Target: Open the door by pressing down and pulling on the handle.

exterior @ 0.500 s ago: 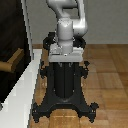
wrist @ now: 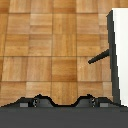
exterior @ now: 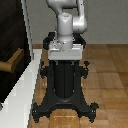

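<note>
The door (exterior: 10, 35) is a tall dark panel at the exterior view's left, set in a white frame (exterior: 27, 82). The tan handle (exterior: 11, 62) sticks out from the panel about halfway up. My gripper (exterior: 64, 51) hangs pointing down over the black pedestal (exterior: 65, 87), well to the right of the handle and not touching it. Its grey-white hand shows, and the finger tips show small just below it. In the wrist view the white frame (wrist: 120, 50) stands at one side with a thin dark bar (wrist: 100, 56) sticking out from it. Two open fingers show there at the bottom edge.
The black flared pedestal base (wrist: 60, 104) with bolts lies below my arm. Wooden parquet floor (exterior: 107, 75) spreads around the pedestal. The white frame's foot (exterior: 15, 102) runs close along the pedestal's side.
</note>
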